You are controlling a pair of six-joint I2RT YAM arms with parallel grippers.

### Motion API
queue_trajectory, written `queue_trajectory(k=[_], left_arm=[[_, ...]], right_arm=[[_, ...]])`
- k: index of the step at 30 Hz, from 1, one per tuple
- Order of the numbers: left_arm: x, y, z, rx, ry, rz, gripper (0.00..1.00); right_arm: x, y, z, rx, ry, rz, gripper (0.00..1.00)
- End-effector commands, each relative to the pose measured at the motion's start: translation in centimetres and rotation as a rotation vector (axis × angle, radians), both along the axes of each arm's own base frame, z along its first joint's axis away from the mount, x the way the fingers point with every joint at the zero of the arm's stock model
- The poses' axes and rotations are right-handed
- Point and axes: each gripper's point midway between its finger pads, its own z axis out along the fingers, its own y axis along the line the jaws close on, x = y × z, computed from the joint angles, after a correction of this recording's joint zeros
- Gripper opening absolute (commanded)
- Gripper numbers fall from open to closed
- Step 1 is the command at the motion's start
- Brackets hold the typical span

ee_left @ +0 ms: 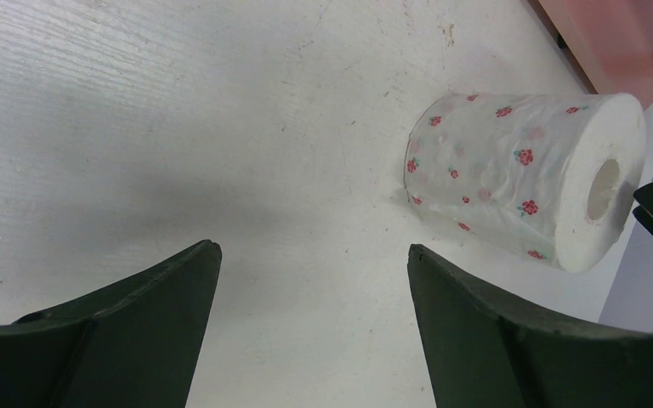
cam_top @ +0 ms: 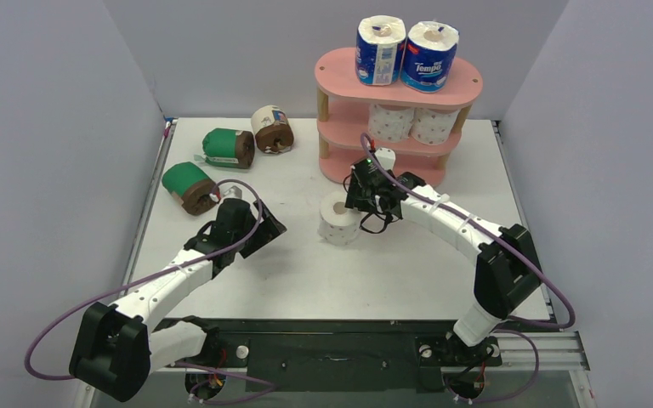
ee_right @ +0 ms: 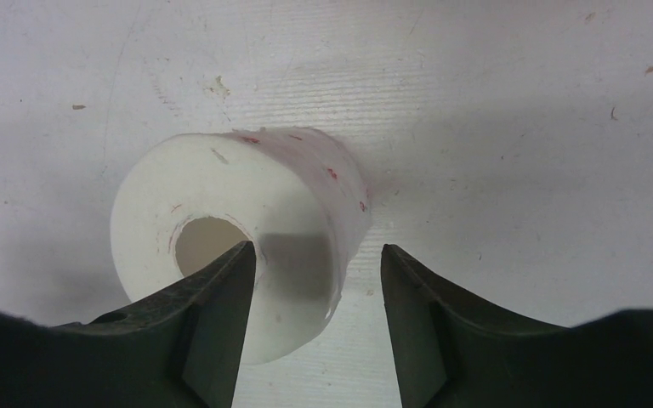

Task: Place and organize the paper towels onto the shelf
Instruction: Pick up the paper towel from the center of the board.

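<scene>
Right wrist: right gripper point(ee_right: 316, 247) astride dotted roll point(ee_right: 153, 187) wall, grip unclear; left gripper point(ee_left: 313, 246) wide.

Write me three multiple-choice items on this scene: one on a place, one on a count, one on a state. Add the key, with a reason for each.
1. Which tier of the shelf holds the blue-white rolls?
A. top
B. middle
C. bottom

2. How many rolls are on the table?
A. two
B. four
C. six

3. The left arm's jaws are:
A. shut on a roll
B. shut on a shelf post
C. open, holding nothing

Key:
1 A, both stand on the top board.
2 B, two green-wrapped rolls, one cream-wrapped roll and one dotted roll.
3 C, only bare table shows between them.
</scene>
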Motion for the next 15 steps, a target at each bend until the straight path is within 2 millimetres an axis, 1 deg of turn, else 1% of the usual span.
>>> queue_trajectory(k=[1,6,10,15], left_arm=[[0.6,-0.6,0.7,-0.032,-0.037,-0.007,0.79],[0.4,-0.7,0.4,-0.036,-0.034,-0.007,0.79],[0.3,-0.6,0.3,-0.037,-0.032,-0.007,0.79],[0.2,-0.8,0.2,-0.041,-0.033,-0.009,0.79]], right_arm=[[0.8,0.4,0.7,-0.007,-0.024,-0.002,0.51],[0.8,0.9,0.2,-0.002,-0.014,0.007,0.52],[0.6,1.1,-0.1,-0.001,-0.006,0.012,0.58],[0.5,1.4,-0.7,-0.010,0.002,0.018,0.60]])
